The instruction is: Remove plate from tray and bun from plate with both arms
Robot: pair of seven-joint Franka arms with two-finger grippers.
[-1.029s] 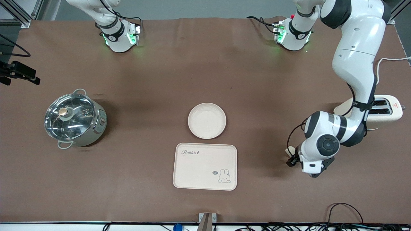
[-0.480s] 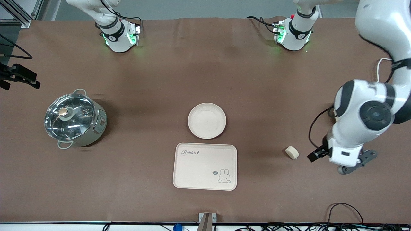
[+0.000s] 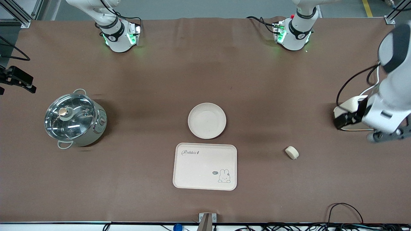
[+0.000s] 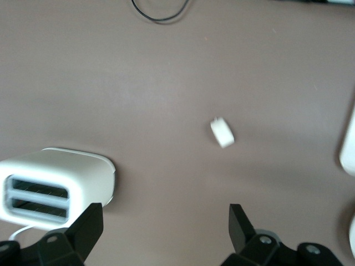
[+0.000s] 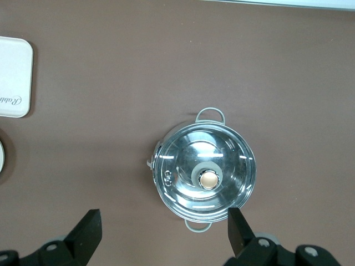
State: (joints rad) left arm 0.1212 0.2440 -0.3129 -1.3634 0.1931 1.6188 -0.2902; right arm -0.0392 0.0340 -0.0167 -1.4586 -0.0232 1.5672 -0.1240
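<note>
Left tool (image 4: 165, 223), spread wide, hangs high over toaster (image 4: 52, 187), bun (image 4: 222, 133) apart.

The plate (image 3: 207, 120) sits on the table (image 3: 205, 73), empty, just beside the tray (image 3: 205, 166) and farther from the front camera than it. The tray lies flat with nothing on it. The bun (image 3: 292, 152) rests on the table toward the left arm's end, well apart from both plate and tray. A lidded steel pot (image 3: 74, 120) stands toward the right arm's end. The left arm (image 3: 390, 93) hangs over a white toaster (image 3: 348, 110), largely covering it; its gripper appears blurred at the view's edge. Only the right arm's base (image 3: 117, 33) and gripper fingers are in view.
</note>
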